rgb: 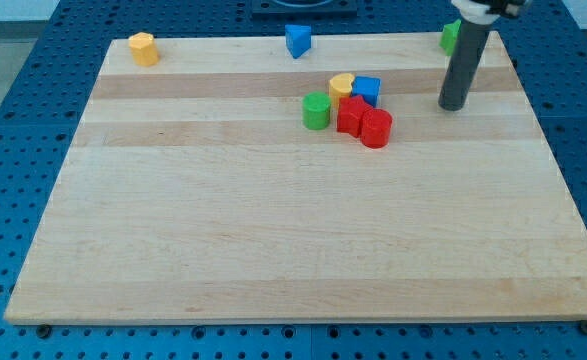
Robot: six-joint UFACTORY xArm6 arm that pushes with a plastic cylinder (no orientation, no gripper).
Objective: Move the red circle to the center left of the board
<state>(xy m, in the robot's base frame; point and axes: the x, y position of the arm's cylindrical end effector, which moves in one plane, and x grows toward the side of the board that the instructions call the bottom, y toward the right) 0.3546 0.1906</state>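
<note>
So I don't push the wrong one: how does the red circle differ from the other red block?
The red circle is a round cylinder; the other red block is lobed, not round. The red circle lies nearer the view's bottom right, the other red block deeper in the cluster. Both are red and touching. My tip is right of both.

No legible text or markings anywhere.

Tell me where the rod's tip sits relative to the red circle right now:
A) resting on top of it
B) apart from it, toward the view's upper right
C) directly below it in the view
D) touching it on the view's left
B: my tip stands clear of the red circle, up and to the view's right of it, with bare board showing between them.
</note>
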